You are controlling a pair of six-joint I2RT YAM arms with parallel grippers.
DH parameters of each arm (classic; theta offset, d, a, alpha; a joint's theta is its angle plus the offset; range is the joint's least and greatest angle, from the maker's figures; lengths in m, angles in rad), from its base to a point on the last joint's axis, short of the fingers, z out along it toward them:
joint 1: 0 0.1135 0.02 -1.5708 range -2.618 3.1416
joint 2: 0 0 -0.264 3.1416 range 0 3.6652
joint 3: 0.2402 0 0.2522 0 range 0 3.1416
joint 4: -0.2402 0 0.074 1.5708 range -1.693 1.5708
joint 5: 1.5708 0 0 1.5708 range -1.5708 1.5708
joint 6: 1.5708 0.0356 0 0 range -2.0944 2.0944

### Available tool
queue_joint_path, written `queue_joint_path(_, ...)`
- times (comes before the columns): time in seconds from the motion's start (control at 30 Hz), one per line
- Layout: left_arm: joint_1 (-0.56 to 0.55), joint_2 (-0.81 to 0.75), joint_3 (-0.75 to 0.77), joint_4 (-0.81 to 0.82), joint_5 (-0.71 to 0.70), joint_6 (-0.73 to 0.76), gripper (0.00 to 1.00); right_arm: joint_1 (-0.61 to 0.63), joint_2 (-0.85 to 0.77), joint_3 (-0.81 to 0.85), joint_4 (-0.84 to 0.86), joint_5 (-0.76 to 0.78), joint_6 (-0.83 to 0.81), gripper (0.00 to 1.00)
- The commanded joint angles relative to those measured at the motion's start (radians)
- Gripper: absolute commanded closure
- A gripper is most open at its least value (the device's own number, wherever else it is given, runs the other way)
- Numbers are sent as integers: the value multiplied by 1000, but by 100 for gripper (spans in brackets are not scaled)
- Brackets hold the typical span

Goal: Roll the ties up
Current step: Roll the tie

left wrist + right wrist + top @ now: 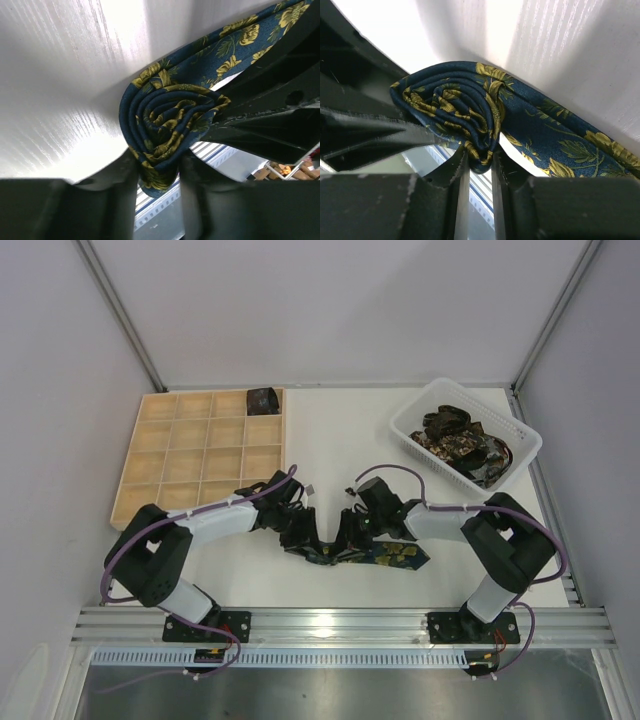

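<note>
A navy tie with yellow-green flowers (392, 553) lies near the table's front edge. Its left end is wound into a roll (165, 125) that hangs between the two arms. In the left wrist view, my left gripper (157, 172) has the roll's lower part filling the gap between its fingers and touching both. From the other side, my right gripper (479, 159) is pinched narrowly on the lower edge of the same roll (455, 107). The tie's loose tail (570, 145) runs off to the right on the table. In the top view, both grippers (305, 535) (350, 532) meet at the roll.
A pale wooden grid tray (190, 455) lies at the back left, with a dark rolled tie (263, 400) in its far right cell. At the back right stands a white slotted basket (522, 430) holding several dark loose ties (460, 440).
</note>
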Motion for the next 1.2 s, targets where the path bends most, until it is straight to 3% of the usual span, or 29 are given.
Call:
queue_joint_path(0.0,-6,9,4,-1,26,21,59,1,-16,71,-4,32,-27,84)
queue_joint_path(0.13,-6,17,-7,-6,27,25,50,1,-22,125,-105,48,-79,91)
queue_joint_path(0.33,-5,12,-23,3,26,35,41,2,-12,198,-237,66,-156,92)
queue_joint_path(0.53,-5,19,-23,26,33,38,37,-7,33,255,-317,82,-264,92)
queue_joint_path(0.7,-5,28,-26,69,43,25,32,-30,71,252,-311,69,-314,92)
queue_joint_path(1.17,-6,-1,-32,128,-37,22,31,-137,148,242,-272,-21,-393,89)
